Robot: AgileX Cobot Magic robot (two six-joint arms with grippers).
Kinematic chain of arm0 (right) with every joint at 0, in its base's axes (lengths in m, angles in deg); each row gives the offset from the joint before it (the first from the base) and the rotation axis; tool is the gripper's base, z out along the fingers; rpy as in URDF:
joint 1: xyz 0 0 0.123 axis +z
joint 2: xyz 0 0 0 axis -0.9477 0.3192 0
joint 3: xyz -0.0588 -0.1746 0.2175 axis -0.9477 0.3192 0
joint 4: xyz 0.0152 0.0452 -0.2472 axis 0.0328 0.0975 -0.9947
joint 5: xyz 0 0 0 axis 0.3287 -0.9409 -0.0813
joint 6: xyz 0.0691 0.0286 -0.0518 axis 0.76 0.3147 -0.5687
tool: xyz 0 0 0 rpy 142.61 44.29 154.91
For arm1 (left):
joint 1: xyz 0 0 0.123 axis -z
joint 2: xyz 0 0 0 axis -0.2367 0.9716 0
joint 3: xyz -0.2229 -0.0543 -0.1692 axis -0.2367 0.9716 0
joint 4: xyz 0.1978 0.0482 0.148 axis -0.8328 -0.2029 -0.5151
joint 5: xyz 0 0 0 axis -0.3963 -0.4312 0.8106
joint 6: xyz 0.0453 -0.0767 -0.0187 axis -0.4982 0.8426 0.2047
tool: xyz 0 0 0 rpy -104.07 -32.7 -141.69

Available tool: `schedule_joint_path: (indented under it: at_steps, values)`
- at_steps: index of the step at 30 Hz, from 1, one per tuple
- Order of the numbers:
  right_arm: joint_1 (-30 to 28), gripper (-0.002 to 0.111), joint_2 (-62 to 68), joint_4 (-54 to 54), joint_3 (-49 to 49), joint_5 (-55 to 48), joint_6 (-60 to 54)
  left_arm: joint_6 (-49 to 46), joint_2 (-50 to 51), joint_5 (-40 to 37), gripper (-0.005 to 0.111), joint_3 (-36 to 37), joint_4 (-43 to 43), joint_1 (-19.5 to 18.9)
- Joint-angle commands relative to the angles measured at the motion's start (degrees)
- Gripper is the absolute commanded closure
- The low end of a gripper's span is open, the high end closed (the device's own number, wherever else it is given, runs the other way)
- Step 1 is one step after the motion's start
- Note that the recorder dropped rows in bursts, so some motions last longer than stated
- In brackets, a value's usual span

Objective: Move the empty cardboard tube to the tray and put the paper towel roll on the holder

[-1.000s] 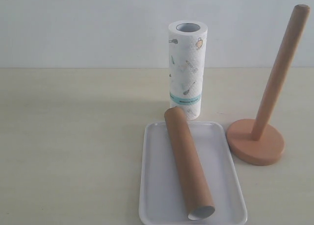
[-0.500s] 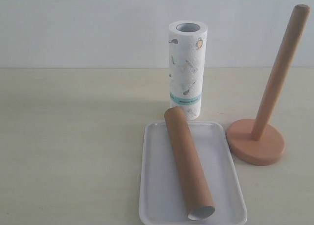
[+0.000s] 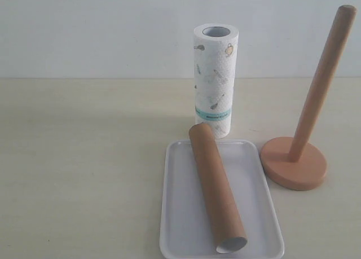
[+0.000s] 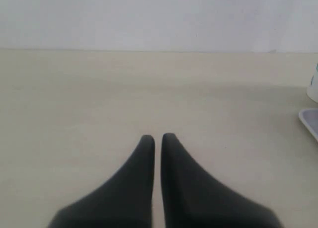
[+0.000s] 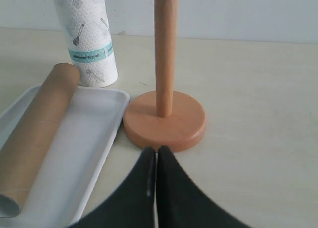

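The pale table [image 3: 84,157] fills most of the outside view and carries everything. The white tray [image 3: 180,214] lies in the lower middle of that view. The wooden holder [image 3: 293,168] stands at the right, its round base just beside the tray's right rim and its thin post rising up to the top right corner with nothing on it. The paper towel roll [image 3: 214,78] stands upright in the upper middle, just behind the far end of the tray, with its grey hole facing up. The empty cardboard tube [image 3: 217,191] lies slanted in the tray, its open end at the bottom edge of the picture and its far end up on the far rim, near the foot of the roll. So I think the tube part is done and the roll part is not yet started. The left fingers [image 4: 148,144] are pressed close together, hold nothing, and point at bare table. The right fingers [image 5: 164,161] are also close together and empty, pointing at the holder's base. Next, I think one pair must open wide, because the roll is fat, grab it, lift it above the post's round tip, line up the hole and lower it straight down.
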Motion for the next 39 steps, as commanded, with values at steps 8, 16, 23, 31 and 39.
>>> schedule_joint_path:
  at_steps: [8,16,23,31,39]
  values:
    - [-0.28,0.108,-0.26,0.01,-0.03,0.03,-0.1,-0.18,-0.15,0.36,0.103,0.22,0.45,-0.14]
    - [-0.28,0.108,-0.26,0.01,-0.03,0.03,-0.1,-0.18,-0.15,0.36,0.103,0.22,0.45,-0.14]
    - [-0.28,0.108,-0.26,0.01,-0.03,0.03,-0.1,-0.29,-0.15,0.36,0.103,0.22,0.31,-0.14]
    - [-0.28,0.108,-0.26,0.01,-0.03,0.03,-0.1,0.08,-0.15,0.6,0.103,0.13,0.44,-0.14]
    - [-0.28,0.108,-0.26,0.01,-0.03,0.03,-0.1,3.73,-0.15,6.97,0.103,-13.94,14.33,-0.14]
